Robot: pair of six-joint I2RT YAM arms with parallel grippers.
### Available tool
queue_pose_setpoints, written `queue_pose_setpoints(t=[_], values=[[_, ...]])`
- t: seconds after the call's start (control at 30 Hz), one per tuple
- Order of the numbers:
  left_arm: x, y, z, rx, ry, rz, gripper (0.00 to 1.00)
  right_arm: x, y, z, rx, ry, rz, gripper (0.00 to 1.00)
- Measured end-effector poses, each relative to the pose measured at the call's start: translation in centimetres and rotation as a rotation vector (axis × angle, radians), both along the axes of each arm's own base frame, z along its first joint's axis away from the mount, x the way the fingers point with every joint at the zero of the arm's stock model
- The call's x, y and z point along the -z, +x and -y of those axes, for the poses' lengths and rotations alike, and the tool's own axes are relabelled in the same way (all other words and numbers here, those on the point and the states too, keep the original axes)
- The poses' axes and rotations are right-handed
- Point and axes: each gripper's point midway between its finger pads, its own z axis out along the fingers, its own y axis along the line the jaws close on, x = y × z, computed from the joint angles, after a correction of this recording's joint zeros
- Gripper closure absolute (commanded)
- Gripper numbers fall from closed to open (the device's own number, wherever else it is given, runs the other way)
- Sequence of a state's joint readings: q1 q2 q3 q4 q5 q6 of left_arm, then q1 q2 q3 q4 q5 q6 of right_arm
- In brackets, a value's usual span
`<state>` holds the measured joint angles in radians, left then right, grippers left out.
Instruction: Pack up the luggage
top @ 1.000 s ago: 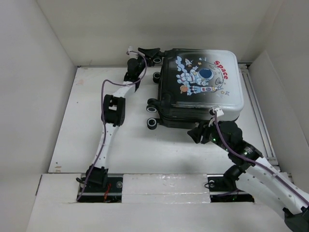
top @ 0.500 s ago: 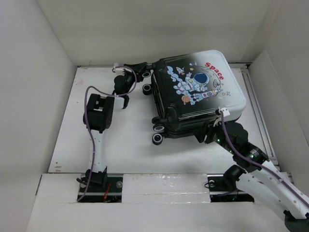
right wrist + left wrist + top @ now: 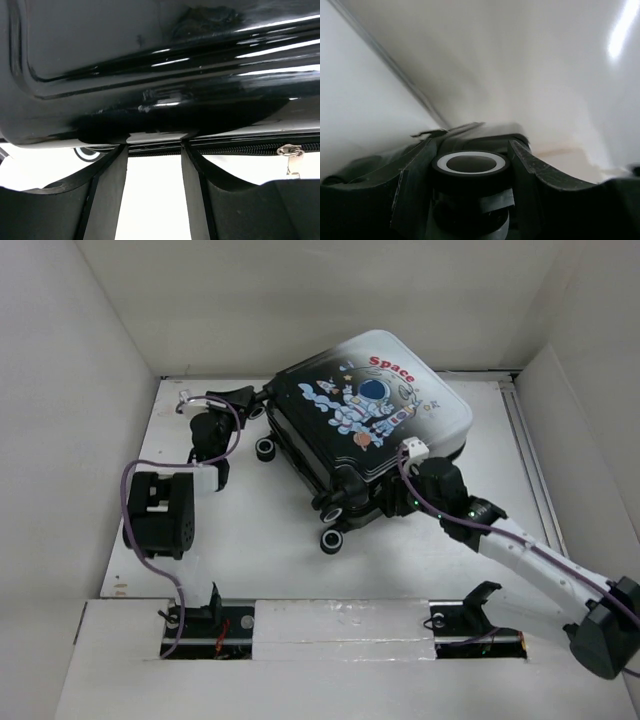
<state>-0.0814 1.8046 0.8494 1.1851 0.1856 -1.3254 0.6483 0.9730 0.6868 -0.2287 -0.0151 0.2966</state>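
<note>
on the left, the left gripper [image 3: 246,402] is clenching on a caster wheel [image 3: 470,170] of the luggage [image 3: 360,430]. its fingers [image 3: 412,175] are sitting tight on both sides of that wheel. i am judging that it is using this corner as a handle, so the case can be swung or steadied on the table [image 3: 250,540].

the luggage is lying straight ahead of this gripper and stretching away to its right. it is closed, with the astronaut print facing up. its long axis is running diagonally: the black wheeled end is pointing toward the left gripper, and the white top end is pointing to the far right.

on the right, the right gripper [image 3: 154,155] is meeting the near side of the case, which is passing just above its fingertips. its fingers [image 3: 107,200] are standing apart with bare table showing between them. the tips are hiding under the shell rim, so i cannot tell whether they are pinching anything. probably it is propping or pushing this side. a zip puller [image 3: 291,150] is hanging to the right of this hand.
</note>
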Motion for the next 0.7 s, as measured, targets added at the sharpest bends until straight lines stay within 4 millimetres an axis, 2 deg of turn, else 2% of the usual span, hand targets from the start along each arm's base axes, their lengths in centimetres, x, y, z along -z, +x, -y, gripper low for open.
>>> queue_pose_setpoints(t=[0.2,0.27,0.37,0.47,0.57,0.63,0.7], values=[[-0.4,-1.6,-5.6,-0.256,0.361,-0.136,1.00,-0.1,1.8,-2.7,-0.106,0.011,-0.038,0.47],[-0.5,-2.5,-6.7,-0.291,0.444,-0.172,1.00,-0.3,1.7,-3.2,-0.127,0.023,-0.032,0.45],[-0.3,-3.3,-7.4,-0.295,0.499,-0.204,1.00,-0.9,1.1,-3.5,-0.143,0.040,-0.008,0.44],[0.1,-3.7,-7.1,-0.272,0.514,-0.219,1.00,-2.6,0.8,-2.2,-0.093,0.074,0.076,0.44],[0.1,-3.7,-6.9,-0.257,0.511,-0.218,1.00,-4.7,1.0,0.3,0.007,0.140,0.180,0.45],[0.1,-3.8,-6.6,-0.245,0.507,-0.216,1.00,-4.6,1.8,2.6,0.109,0.161,0.213,0.47],[0.1,-3.8,-6.3,-0.231,0.499,-0.214,1.00,-3.6,2.9,4.9,0.209,0.161,0.212,0.47]])
